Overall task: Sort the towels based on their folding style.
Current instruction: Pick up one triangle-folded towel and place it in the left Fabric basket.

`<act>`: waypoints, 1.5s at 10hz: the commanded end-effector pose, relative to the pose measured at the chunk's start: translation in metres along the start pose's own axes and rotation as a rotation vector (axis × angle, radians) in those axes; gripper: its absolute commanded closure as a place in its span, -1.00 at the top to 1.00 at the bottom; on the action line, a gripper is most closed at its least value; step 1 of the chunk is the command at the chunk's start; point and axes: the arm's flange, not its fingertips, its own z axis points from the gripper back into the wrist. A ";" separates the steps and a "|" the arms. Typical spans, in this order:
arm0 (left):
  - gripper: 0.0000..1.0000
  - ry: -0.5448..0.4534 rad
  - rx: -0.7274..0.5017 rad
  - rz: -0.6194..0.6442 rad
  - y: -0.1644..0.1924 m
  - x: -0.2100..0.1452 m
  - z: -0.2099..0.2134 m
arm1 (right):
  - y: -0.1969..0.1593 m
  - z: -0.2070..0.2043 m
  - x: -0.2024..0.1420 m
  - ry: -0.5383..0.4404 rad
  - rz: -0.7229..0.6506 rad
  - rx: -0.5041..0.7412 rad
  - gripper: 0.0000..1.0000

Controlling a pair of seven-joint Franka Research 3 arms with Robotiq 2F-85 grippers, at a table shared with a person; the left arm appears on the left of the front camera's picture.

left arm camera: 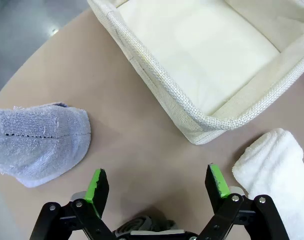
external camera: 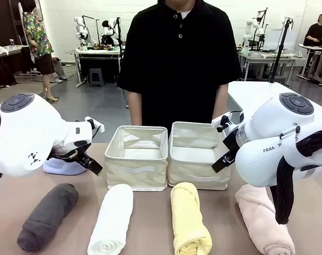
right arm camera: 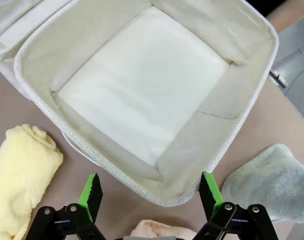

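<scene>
**Terry, woven cloth and plastic**

Every towel is soft looped terry, matt and fuzzy. Along the bottom of the front view lie the dark grey roll (external camera: 48, 215), white roll (external camera: 112, 219), yellow roll (external camera: 189, 218) and pale pink roll (external camera: 264, 219). The lavender-blue towel (left arm camera: 39, 140), at the left of the left wrist view, shows a stitched hem. The pale teal towel (right arm camera: 269, 182) looks plusher.

The left cream bin (external camera: 137, 175) and right cream bin (external camera: 198, 172) are coarse woven cloth with a smoother cloth lining.

The desk (left arm camera: 136, 145) is smooth, matt tan.

The left tool (left arm camera: 157, 180) and right tool (right arm camera: 150, 187) have matt black fingers with bright green pads (left arm camera: 97, 187). The arm shells (external camera: 28, 133) are glossy white plastic.
</scene>
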 end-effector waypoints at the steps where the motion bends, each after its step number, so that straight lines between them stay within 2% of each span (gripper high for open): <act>1: 1.00 0.000 0.000 0.000 0.000 0.000 0.000 | 0.000 0.000 0.000 -0.001 0.000 0.000 1.00; 5: 1.00 0.000 0.000 0.000 0.000 0.000 0.000 | 0.000 0.000 0.000 0.000 0.000 0.000 1.00; 6: 1.00 -0.012 0.051 -0.050 -0.004 0.018 0.038 | 0.003 0.051 0.013 -0.098 0.004 -0.051 1.00; 7: 1.00 -0.072 0.008 -0.062 -0.011 0.036 0.084 | 0.006 0.109 0.024 -0.160 -0.006 -0.073 1.00; 9: 1.00 -0.098 0.077 -0.098 -0.028 0.083 0.176 | 0.004 0.224 0.048 -0.209 -0.069 -0.187 1.00; 10: 1.00 -0.114 0.119 -0.111 -0.038 0.098 0.214 | 0.012 0.268 0.053 -0.230 -0.065 -0.234 1.00; 12: 1.00 -0.134 0.195 -0.110 -0.051 0.119 0.276 | 0.032 0.330 0.059 -0.228 -0.052 -0.278 1.00; 14: 1.00 -0.150 0.268 -0.057 -0.057 0.117 0.310 | 0.049 0.341 0.052 -0.112 0.013 -0.298 1.00; 15: 1.00 -0.174 0.173 -0.127 -0.055 0.116 0.303 | 0.038 0.357 0.048 -0.246 -0.032 -0.264 1.00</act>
